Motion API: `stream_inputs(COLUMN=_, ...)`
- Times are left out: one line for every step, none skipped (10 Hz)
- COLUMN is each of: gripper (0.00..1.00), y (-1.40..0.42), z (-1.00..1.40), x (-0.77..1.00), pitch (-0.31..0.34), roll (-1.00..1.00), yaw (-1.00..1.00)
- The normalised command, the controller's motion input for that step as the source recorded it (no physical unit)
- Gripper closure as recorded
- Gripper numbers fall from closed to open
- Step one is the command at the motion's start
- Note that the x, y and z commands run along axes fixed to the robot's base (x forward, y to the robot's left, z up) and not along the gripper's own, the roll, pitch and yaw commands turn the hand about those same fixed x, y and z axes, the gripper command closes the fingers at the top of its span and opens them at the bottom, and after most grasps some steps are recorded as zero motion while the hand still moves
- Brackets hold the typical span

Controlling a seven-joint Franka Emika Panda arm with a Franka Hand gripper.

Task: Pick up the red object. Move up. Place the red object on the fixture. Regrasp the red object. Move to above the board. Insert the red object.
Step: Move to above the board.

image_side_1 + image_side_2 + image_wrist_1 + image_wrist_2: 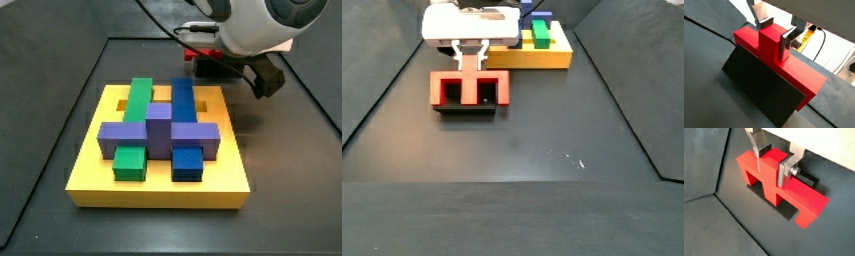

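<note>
The red object [794, 75] rests on the black fixture [754, 87], its flat bar lying across the fixture's upper edge. It shows in both wrist views [807, 203] and both side views [469, 88]. My gripper [776, 37] stands over it, with a silver finger on each side of the centre stub and both against it. In a wrist view [769, 173] the fingers clamp the stub the same way. The fixture shows as a dark base under the red legs [784, 212] [465, 110]. In a side view the gripper [238, 68] hides most of the red object [201, 53].
The yellow board [160, 185] carries purple [158, 128], green [128, 160] and blue [187, 162] blocks, close beside the fixture [529, 58]. Dark raised walls ring the floor. A black cable [821, 42] hangs behind the gripper.
</note>
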Motion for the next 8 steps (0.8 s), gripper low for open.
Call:
stream_inputs(gripper=1.0, y=0.0, z=1.4, x=0.0, pitch=0.0, roll=0.0, yaw=0.0)
stream_inputs(gripper=1.0, y=0.01, z=1.4, x=-0.03, pitch=0.1, roll=-0.05, yaw=0.02)
stream_inputs(gripper=1.0, y=0.02, z=1.4, x=-0.05, pitch=0.091, roll=-0.13, yaw=-0.01)
stream_inputs(gripper=1.0, y=0.02, z=1.4, x=-0.05, pitch=0.062, roll=-0.07, yaw=0.05)
stream_inputs(gripper=1.0, y=0.01, z=1.4, x=-0.04, pitch=0.07, roll=-0.02, yaw=0.05)
stream_inputs(gripper=1.0, y=0.0, z=1.4, x=-0.04, pitch=0.06, roll=-0.01, yaw=0.05)
stream_inputs(gripper=1.0, y=0.0, z=1.4, x=-0.04, pitch=0.045, roll=-0.02, yaw=0.06)
stream_inputs(gripper=1.0, y=-0.01, z=0.77, x=-0.01, pitch=0.038, roll=-0.01, yaw=0.06)
